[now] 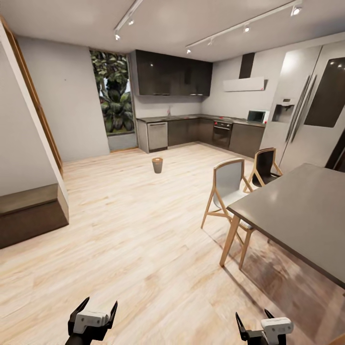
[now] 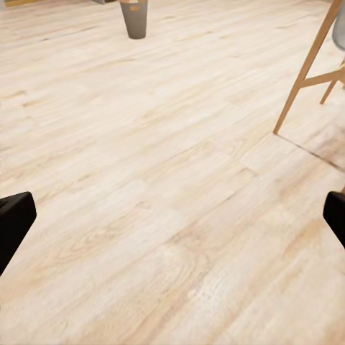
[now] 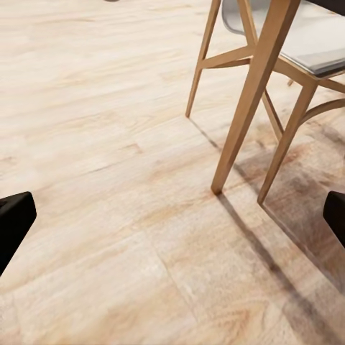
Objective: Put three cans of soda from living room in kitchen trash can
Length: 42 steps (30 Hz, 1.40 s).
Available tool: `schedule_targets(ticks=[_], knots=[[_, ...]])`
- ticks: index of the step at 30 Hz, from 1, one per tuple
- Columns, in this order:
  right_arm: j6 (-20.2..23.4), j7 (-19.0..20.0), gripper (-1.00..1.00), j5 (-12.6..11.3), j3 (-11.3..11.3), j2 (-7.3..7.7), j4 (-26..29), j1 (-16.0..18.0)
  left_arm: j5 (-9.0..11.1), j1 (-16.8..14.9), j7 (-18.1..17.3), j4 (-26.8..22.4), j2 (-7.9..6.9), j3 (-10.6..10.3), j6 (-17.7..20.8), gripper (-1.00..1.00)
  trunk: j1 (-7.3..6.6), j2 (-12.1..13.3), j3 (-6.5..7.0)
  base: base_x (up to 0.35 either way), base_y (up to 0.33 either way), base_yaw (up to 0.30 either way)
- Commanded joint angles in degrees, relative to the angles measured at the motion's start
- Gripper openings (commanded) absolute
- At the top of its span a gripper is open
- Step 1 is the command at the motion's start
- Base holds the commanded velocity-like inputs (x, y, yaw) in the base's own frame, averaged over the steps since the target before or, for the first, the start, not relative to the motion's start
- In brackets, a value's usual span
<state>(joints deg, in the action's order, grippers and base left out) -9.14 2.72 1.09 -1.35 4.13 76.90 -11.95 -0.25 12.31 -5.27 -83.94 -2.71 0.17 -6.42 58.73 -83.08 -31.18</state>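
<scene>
A small round tapered trash can point(image 1: 157, 165) is seen standing upright on the pale wood floor point(image 1: 134, 230) of the kitchen, out in the open and well apart from the grey cabinets point(image 1: 187, 132). Its outside is pale grey-beige, its inside brown. In the left wrist view it point(image 2: 134, 17) is partly cut off by the picture's edge.
</scene>
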Motion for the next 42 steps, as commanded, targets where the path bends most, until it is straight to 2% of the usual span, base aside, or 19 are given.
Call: schedule_targets(ticks=[1,18,42], knots=[[0.0,0.0,1.0,0.02,0.01,0.0,0.0,0.0,-0.04,-0.02,0.0,0.03,-0.01,0.0,0.0,1.0,0.0,0.0,-0.03,0.0,0.0,0.068],[0.0,0.0,1.0,-0.04,0.04,-0.08,-0.06,0.0,-0.11,-0.09,0.0,0.19,0.07,-0.15,0.0,1.0,0.0,0.0,-0.24,0.0,0.0,0.047],[0.0,0.0,1.0,-0.04,0.04,-0.08,-0.06,0.0,0.0,-0.09,-0.03,0.35,-0.01,-0.16,0.0,1.0,0.0,0.0,-0.24,0.002,0.0,0.226]])
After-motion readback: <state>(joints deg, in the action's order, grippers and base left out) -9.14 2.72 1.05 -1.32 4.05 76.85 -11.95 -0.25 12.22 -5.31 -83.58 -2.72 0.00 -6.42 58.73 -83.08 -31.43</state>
